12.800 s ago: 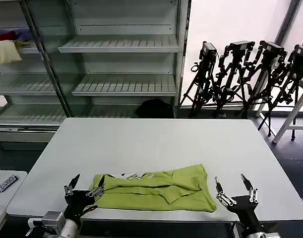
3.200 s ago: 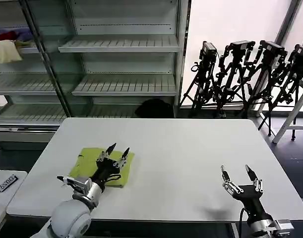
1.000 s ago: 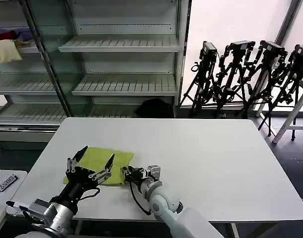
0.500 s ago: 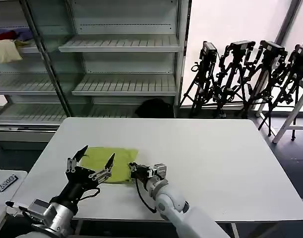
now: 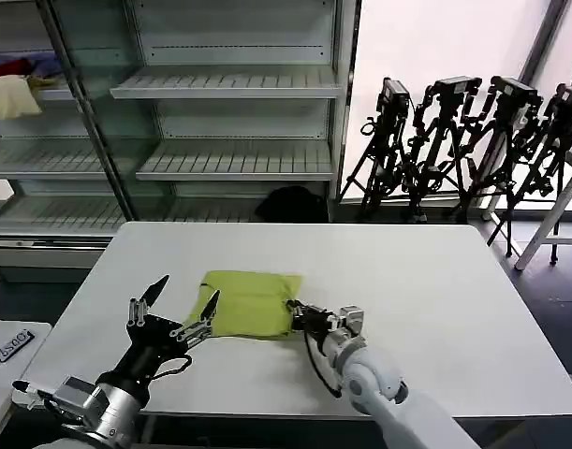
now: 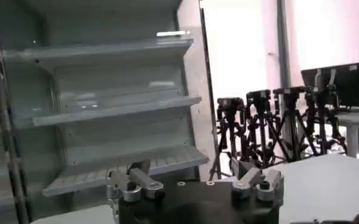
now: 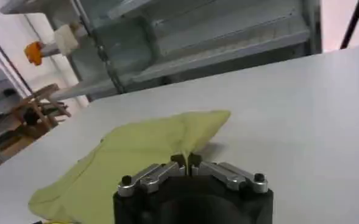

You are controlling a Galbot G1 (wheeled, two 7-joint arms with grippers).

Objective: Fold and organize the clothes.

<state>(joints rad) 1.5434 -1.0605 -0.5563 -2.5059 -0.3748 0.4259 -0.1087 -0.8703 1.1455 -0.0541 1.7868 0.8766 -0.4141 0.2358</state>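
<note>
Head view: my right gripper (image 5: 300,312) has its jaws pinched on the right edge of the folded lime yellow-green cotton T-shirt (image 5: 250,302), which lies on the white counter (image 5: 407,281) left of centre. My left gripper (image 5: 171,311) is held high above the table, well clear of the shirt, jaws spread wide, holding nothing.

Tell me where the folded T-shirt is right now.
In the head view the T-shirt lies on the white table, left of centre, its right edge pinched by the right hand, with the open left hand high above the table, well clear of it.
</note>
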